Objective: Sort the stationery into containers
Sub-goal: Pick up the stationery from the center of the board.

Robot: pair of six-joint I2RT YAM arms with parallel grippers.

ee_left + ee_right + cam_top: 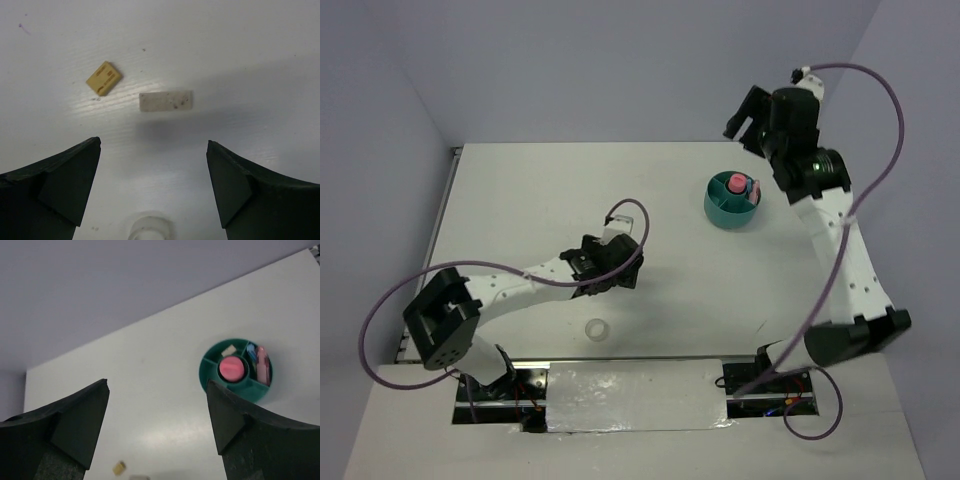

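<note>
At the far right of the tabletop (pixel 520 200), the teal organizer (pixel 718 213) holds a pink tube (pixel 231 368) in its centre cup; the right claw (pixel 157 385) hangs near, spread and empty. The left claw (pixel 153 145), released, hovers over a tan block (pixel 104 78) with unreadable red print and a white block (pixel 165 101).

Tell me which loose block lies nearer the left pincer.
The white block, lying just ahead of the left pincer; the tan block sits farther out.

Nothing is legible — the red marks on the tan block (pixel 104 78) are unreadable.
</note>
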